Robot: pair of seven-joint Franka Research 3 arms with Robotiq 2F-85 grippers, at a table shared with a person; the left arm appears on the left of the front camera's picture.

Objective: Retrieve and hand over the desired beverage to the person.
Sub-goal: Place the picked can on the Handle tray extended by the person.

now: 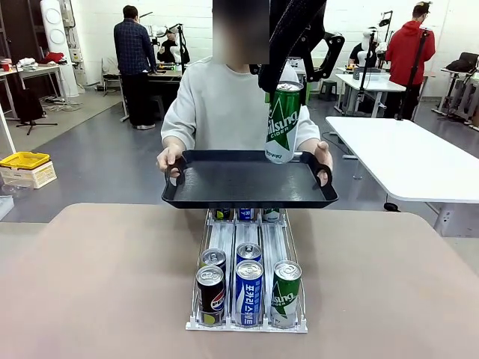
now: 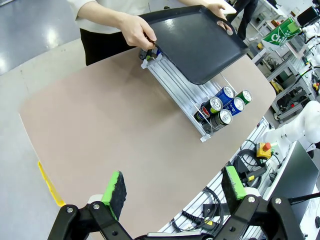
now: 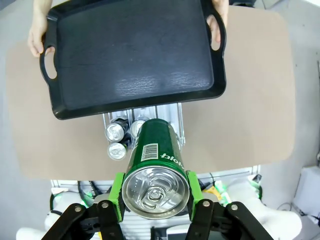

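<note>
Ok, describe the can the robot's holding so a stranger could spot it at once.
Find the person across the table holding a black tray. Near its right end hangs a green can, upright in the jaws of the right gripper. Other cans sit in the rack on the table.

Grey floor (image 1: 90, 161), white tables (image 1: 408, 161)

Three cameras: one fixed at the front, one on each wrist.
The front view looks across the table (image 1: 90, 284) from the robot's side at the person (image 1: 224, 105), with the can rack (image 1: 223, 238) nearest. The left wrist view looks down from high and well off, over the left claw (image 2: 174, 182), with the table rolled aslant. The right wrist view looks straight down onto the tray (image 3: 135, 55), the green can (image 3: 155, 155) in the right claw (image 3: 155, 192) close to the lens. All three share tray, rack and table.
</note>
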